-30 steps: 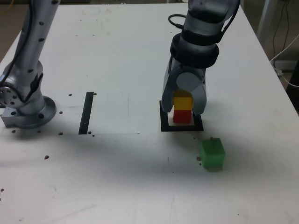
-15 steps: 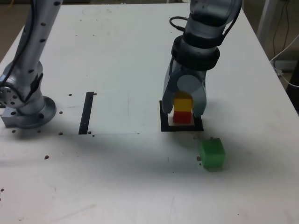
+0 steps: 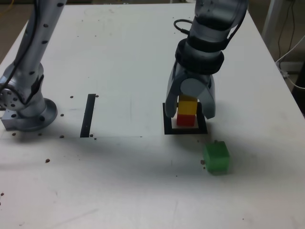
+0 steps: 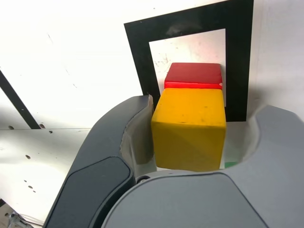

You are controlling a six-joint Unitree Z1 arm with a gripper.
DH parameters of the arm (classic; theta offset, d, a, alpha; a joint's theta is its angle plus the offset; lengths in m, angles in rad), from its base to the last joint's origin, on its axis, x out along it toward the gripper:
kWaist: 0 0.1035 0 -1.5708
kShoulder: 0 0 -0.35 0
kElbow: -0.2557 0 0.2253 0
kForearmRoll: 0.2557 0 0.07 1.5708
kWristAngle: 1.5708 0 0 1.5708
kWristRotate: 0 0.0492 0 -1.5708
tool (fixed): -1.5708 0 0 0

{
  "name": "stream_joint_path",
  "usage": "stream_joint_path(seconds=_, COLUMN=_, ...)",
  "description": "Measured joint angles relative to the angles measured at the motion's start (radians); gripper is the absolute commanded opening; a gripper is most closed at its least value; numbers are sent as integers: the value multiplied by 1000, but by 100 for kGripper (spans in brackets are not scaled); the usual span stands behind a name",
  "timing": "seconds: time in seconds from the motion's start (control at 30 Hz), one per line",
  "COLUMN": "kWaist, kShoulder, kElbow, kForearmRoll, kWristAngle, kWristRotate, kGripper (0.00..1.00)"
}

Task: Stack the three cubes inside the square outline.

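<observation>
A yellow cube (image 3: 187, 106) sits on a red cube (image 3: 186, 119) inside the black square outline (image 3: 167, 125). My gripper (image 3: 189, 113) straddles the yellow cube from above, with its jaws parted. In the wrist view the yellow cube (image 4: 189, 128) stands between my fingers (image 4: 118, 133). One finger is close against its side and the other stands clear of it. The red cube (image 4: 193, 75) shows beneath it within the outline (image 4: 137, 52). A green cube (image 3: 217, 158) rests alone on the table, nearer the camera and to the exterior view's right of the outline.
A straight black strip (image 3: 88, 115) lies on the white table, to the exterior view's left of the outline. A grey arm base (image 3: 26, 112) stands at the far left. Cables (image 3: 290, 52) hang beyond the table's right edge.
My jaws have spread apart from the yellow cube, and the finger at the exterior view's right has swung outward. The yellow cube stays on the red one.
</observation>
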Motion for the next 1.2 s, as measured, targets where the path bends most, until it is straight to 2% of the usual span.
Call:
stream_joint_path(seconds=0.13, kWaist=0, kShoulder=-23, kElbow=0, kForearmRoll=17, kWristAngle=23, kWristRotate=-11, kGripper=99)
stream_joint_path(seconds=0.33, kWaist=-27, kShoulder=-99, kElbow=-31, kForearmRoll=93, kWristAngle=115, kWristRotate=-73, kGripper=99)
stream_joint_path(seconds=0.47, kWaist=-65, kShoulder=-101, kElbow=-86, kForearmRoll=132, kWristAngle=129, kWristRotate=-101, kGripper=100)
stream_joint_path(seconds=0.63, kWaist=-133, kShoulder=-82, kElbow=-171, kForearmRoll=175, kWristAngle=121, kWristRotate=-178, kGripper=100)
stream_joint_path(seconds=0.9, kWaist=-260, kShoulder=11, kElbow=-327, kForearmRoll=195, kWristAngle=60, kWristRotate=-362, kGripper=100)
stream_joint_path(seconds=1.2, kWaist=-296, kShoulder=158, kElbow=-428, kForearmRoll=207, kWristAngle=7, kWristRotate=-401, kGripper=100)
